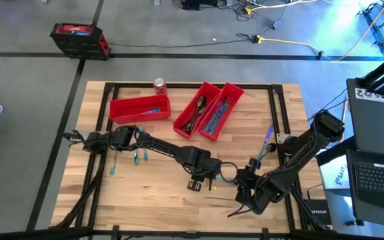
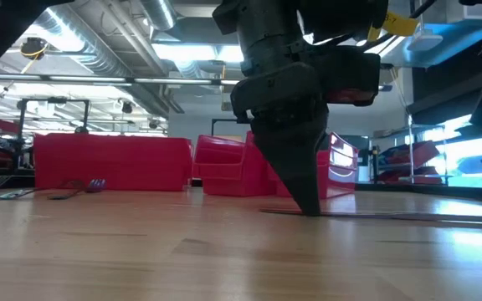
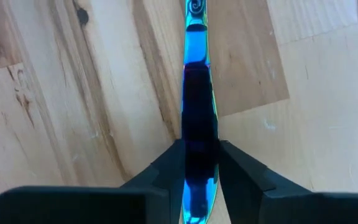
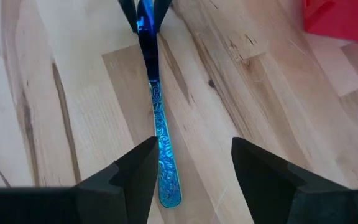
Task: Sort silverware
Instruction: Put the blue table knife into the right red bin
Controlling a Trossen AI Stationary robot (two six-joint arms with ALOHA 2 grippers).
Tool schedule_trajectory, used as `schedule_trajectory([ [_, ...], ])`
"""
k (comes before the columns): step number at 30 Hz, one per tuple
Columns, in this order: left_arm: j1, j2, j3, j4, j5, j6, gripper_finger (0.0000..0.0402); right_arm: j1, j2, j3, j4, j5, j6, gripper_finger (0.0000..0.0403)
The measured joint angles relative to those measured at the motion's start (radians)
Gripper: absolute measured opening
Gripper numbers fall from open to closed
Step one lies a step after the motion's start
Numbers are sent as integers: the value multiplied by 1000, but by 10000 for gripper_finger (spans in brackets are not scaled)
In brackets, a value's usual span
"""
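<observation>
Left gripper (image 3: 201, 163) pinches a blue utensil (image 3: 199, 93) flat on the table

Handle runs straight toward the right gripper (image 4: 191, 163) — spread, empty, straddling its end.

Iridescent blue knife (image 4: 157, 118) w/ scrollwork handle, red bins (image 1: 139, 107), red can (image 1: 159, 84), pale wood table (image 1: 145, 200).

A NETGEAR label is legible beside the table.

Wooden table (image 1: 152, 193): red bins (image 1: 139, 108), silverware (image 4: 160, 124).
</observation>
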Motion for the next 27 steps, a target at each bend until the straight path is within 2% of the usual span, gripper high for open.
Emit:
schedule_trajectory([
  [7, -2, 0, 0, 0, -16, -12, 73, 8, 1, -33, 35, -2, 41, 188],
  [15, -4, 0, 0, 0, -37, -14, 72, 9, 2, -161, 266, 6, 42, 188],
  [21, -19, -1, 0, 1, -109, -5, 63, 9, 2, -206, 354, 54, 42, 188],
  [24, -34, -3, 0, 5, -167, 11, 51, 30, 2, -217, 378, 118, 42, 188],
  [27, -40, -6, 0, 8, -182, 12, 43, 58, 2, -226, 399, 173, 54, 188],
])
